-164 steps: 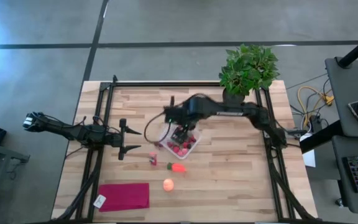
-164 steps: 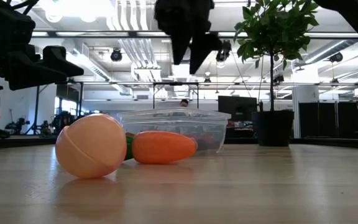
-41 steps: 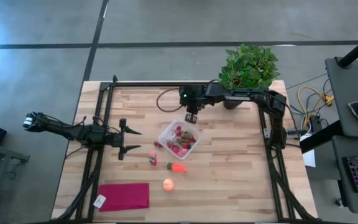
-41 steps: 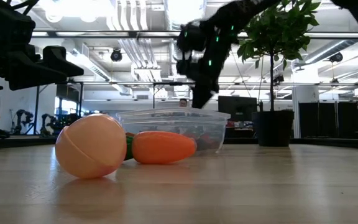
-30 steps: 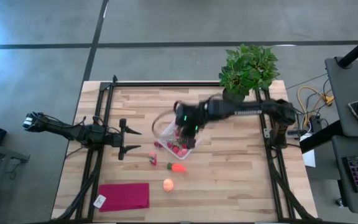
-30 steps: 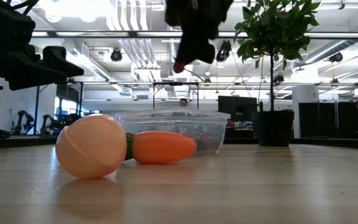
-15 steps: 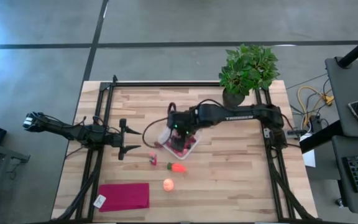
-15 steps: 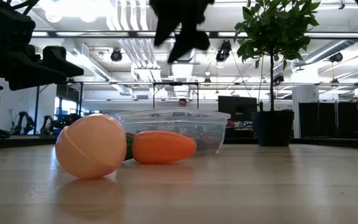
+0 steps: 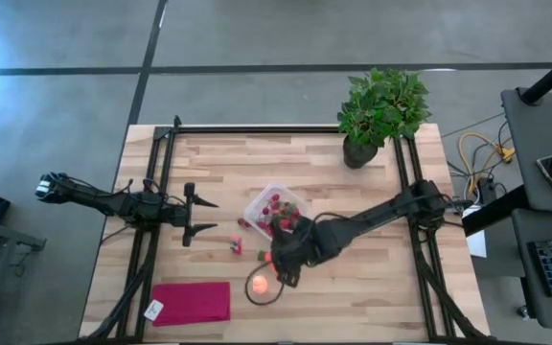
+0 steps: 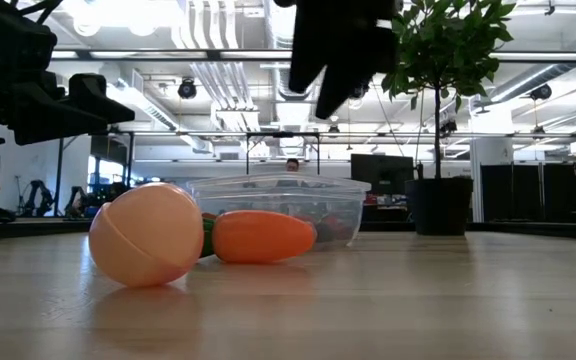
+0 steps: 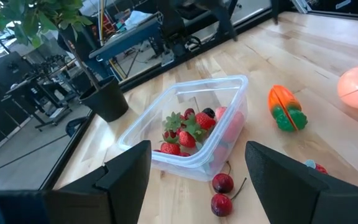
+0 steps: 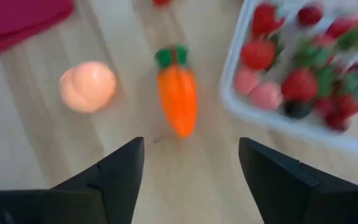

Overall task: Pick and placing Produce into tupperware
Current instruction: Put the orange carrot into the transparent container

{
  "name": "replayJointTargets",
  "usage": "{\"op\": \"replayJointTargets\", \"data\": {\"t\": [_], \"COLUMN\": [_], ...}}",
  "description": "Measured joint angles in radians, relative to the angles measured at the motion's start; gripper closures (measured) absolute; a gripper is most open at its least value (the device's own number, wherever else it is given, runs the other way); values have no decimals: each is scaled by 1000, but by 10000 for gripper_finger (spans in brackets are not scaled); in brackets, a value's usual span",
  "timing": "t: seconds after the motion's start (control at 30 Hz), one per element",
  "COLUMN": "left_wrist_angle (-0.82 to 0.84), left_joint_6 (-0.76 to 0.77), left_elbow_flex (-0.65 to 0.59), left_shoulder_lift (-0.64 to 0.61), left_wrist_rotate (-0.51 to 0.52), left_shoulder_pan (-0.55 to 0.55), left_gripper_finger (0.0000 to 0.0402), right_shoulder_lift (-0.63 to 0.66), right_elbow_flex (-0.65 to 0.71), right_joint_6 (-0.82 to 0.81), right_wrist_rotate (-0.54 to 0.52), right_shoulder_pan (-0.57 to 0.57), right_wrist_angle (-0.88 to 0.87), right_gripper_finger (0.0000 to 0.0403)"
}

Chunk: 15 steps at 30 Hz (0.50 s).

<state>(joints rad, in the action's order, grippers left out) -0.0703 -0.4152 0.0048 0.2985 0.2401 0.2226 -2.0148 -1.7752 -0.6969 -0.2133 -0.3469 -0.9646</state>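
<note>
Held at the left edge of the high view, the left claw (image 9: 202,215) hangs above the wooden bench (image 9: 353,278) with its fingers spread wide and empty, pointing toward the frame's middle. Below it, in the lower left, a magenta cloth (image 9: 192,302) lies flat. Just right of the left claw, two loose cherries (image 11: 219,193) and a small red piece (image 9: 236,244) lie on the bench near the clear tupperware (image 9: 257,206), which sits at the centre of the frame and holds strawberries (image 11: 188,130) and other red pieces. Below the tupperware, the pale orange round fruit (image 9: 259,284) lies on the bench, apart from the container. The right claw (image 9: 281,271) hangs just right of that fruit, fingers parted and holding nothing; its wrist view shows the carrot (image 12: 177,93) lying between the round fruit and the tupperware, touching neither. In the upper right stands a potted plant (image 9: 381,110).
</note>
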Motion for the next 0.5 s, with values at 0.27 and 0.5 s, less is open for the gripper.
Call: {"op": "replayJointTargets", "data": {"t": [0.27, 0.5], "left_wrist_angle": [0, -47], "left_joint_6": [0, -240], "left_elbow_flex": [0, 0], "left_shoulder_lift": [0, -1], "left_wrist_rotate": [0, 166], "left_shoulder_pan": [0, -1], "left_gripper_finger": [155, 155], "right_shoulder_lift": [2, -2], "right_elbow_flex": [7, 40], "right_joint_6": [-41, -38], "right_wrist_rotate": [-27, -22], "right_shoulder_pan": [-17, -21], "right_wrist_angle": [39, 36], "right_gripper_finger": [157, 159]}}
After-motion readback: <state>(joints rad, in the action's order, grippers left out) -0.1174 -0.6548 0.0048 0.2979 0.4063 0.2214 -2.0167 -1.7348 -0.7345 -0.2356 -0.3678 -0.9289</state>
